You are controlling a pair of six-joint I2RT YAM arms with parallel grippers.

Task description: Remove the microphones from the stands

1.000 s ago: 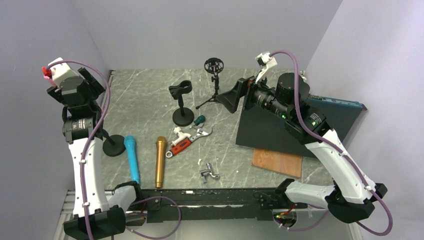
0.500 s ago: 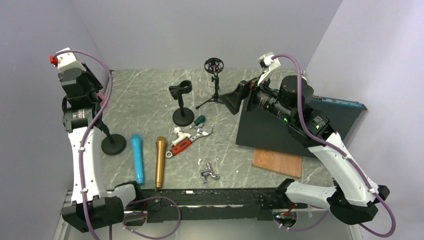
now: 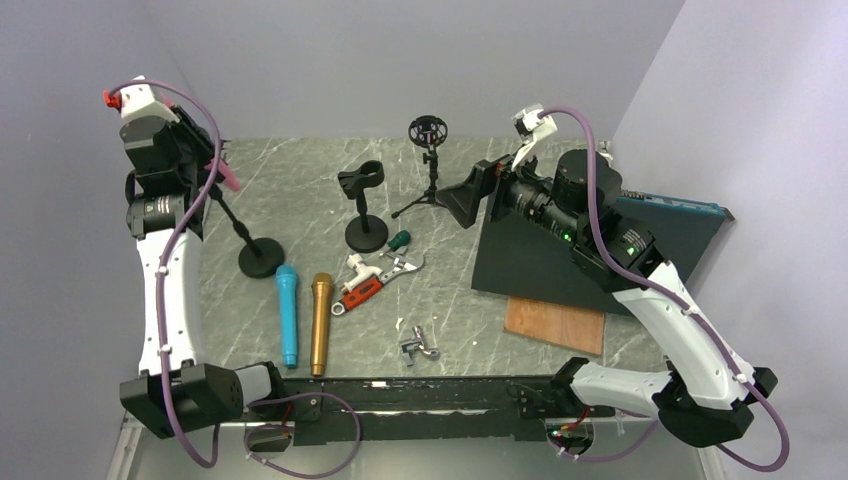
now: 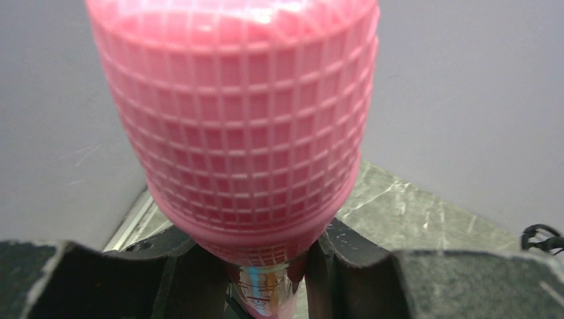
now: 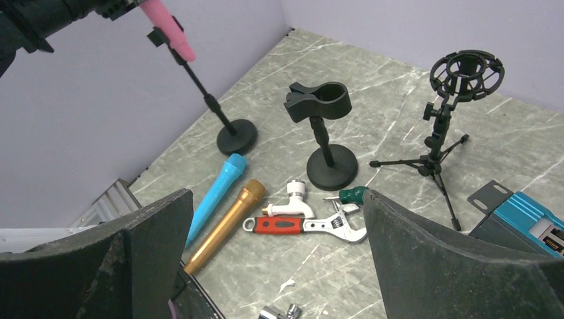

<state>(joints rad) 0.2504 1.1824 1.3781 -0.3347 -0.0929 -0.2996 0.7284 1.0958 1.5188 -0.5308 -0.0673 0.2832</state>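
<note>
Left tool [image 4: 263,282] clamped on the pink mesh-headed plastic microphone [image 4: 233,119] just under its head, far left, above the grey marble desk [image 3: 300,190]. Mic's long axis runs away from the tool, and its tail appears seated in the clip of the leaning black round-base stand [image 3: 259,259]. Pull along that axis, I'd say. Right tool [image 5: 279,256] spread wide, empty, well apart.

Left wrist view: pink mesh-headed microphone [image 4: 233,133] fills the frame, soft-focus. Its crown is cut by the top edge; its handle is visible low down between the pads of the left claw [image 4: 266,282].

Top view: microphone mostly hidden behind that claw, as is the clip of the thin black round-based stand [image 3: 258,258].

Right wrist view: teal metal box [image 5: 529,219] cut by right edge; small chrome fitting [image 5: 279,312] cut by bottom edge.
</note>
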